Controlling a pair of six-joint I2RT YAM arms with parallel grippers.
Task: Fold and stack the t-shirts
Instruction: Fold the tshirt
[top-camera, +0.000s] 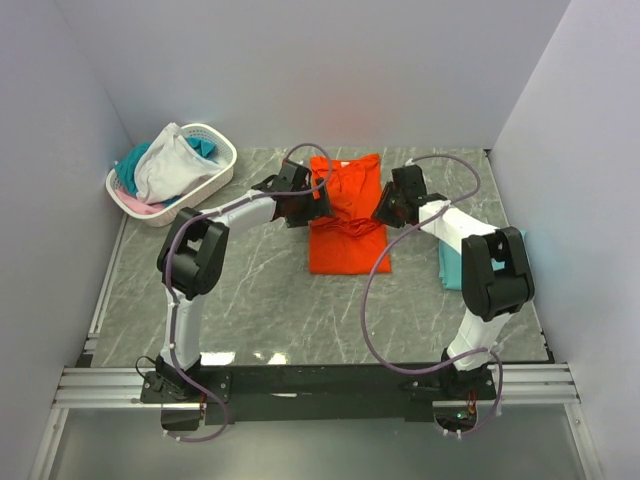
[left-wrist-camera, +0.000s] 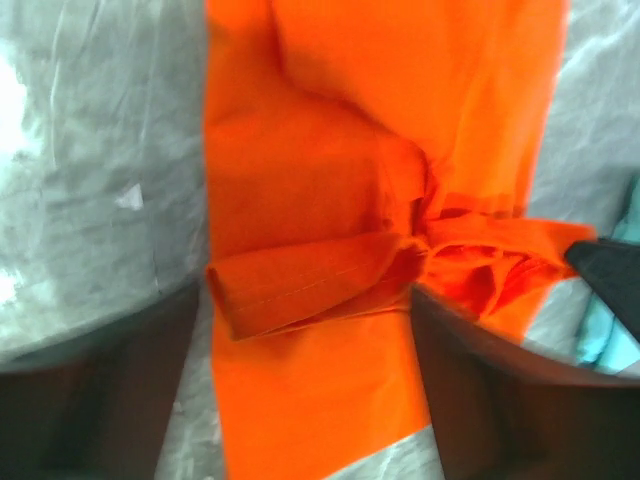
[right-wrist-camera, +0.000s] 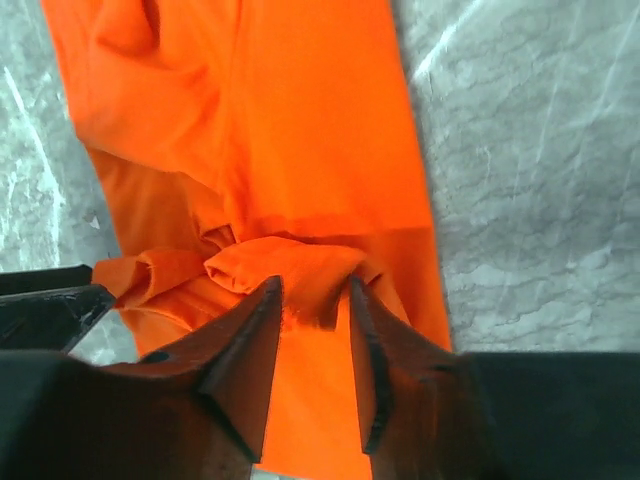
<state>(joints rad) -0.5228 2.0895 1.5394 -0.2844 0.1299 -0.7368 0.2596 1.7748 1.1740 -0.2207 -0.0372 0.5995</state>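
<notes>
Tee (top-camera: 345, 225), orange: middle of desk (top-camera: 240, 290), half folded, sleeves bunched across its waist. Left jaws: wide apart over the bunch, gripping nothing. Right jaws: narrowly parted, tips at the cloth, no clear pinch. Advice: lift straight up, then flatten the bunch before folding.

Both arms shared one build: white tubular links joined by bulky black joint housings. This applied to the left arm (top-camera: 190, 262) and the right arm (top-camera: 492, 272) alike. The left cable (top-camera: 176, 330), mauve and thin, ran in loose loops from base to wrist. The right cable (top-camera: 368, 300), of the same colour, formed one wide loop. The left gripper (top-camera: 322, 197) and right gripper (top-camera: 378, 216) were black. The right fingers (right-wrist-camera: 245, 370) were dark, wedge-shaped and tapered to narrow tips. The left fingers (left-wrist-camera: 90, 400) appeared dark and blurred.
</notes>
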